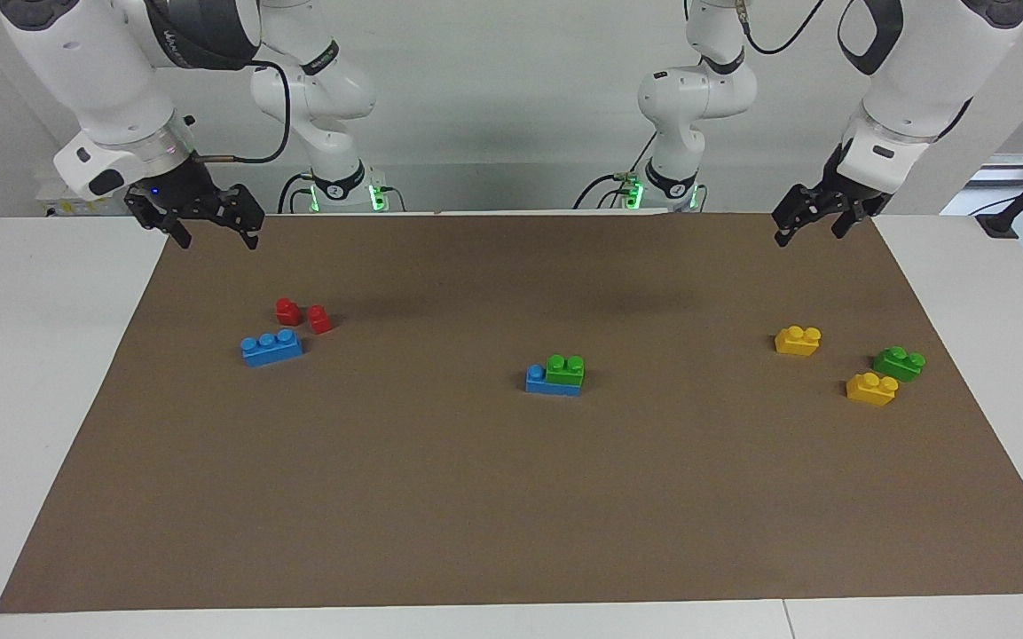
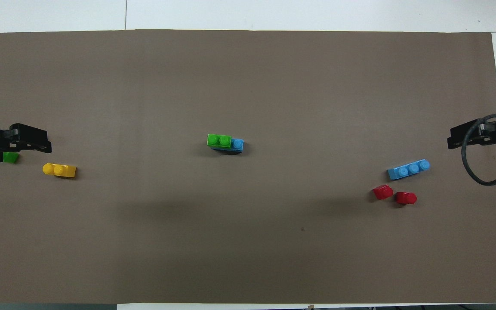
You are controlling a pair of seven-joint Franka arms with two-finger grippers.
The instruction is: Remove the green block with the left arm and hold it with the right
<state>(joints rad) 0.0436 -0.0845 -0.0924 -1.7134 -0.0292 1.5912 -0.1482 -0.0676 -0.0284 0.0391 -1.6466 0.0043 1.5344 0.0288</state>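
A green block (image 1: 565, 368) (image 2: 219, 141) with two studs sits on one end of a blue brick (image 1: 536, 380) (image 2: 237, 144) in the middle of the brown mat. A second green block (image 1: 899, 363) (image 2: 11, 157) lies at the left arm's end, partly covered by the left gripper in the overhead view. My left gripper (image 1: 808, 232) (image 2: 28, 140) hangs open and empty over that end of the mat. My right gripper (image 1: 214, 232) (image 2: 467, 137) hangs open and empty over the right arm's end.
Two yellow bricks (image 1: 798, 340) (image 1: 871, 389) lie beside the second green block. A loose blue three-stud brick (image 1: 271, 347) (image 2: 408, 169) and two red pieces (image 1: 287, 311) (image 1: 319, 319) lie at the right arm's end. White tabletop (image 1: 41, 355) surrounds the mat.
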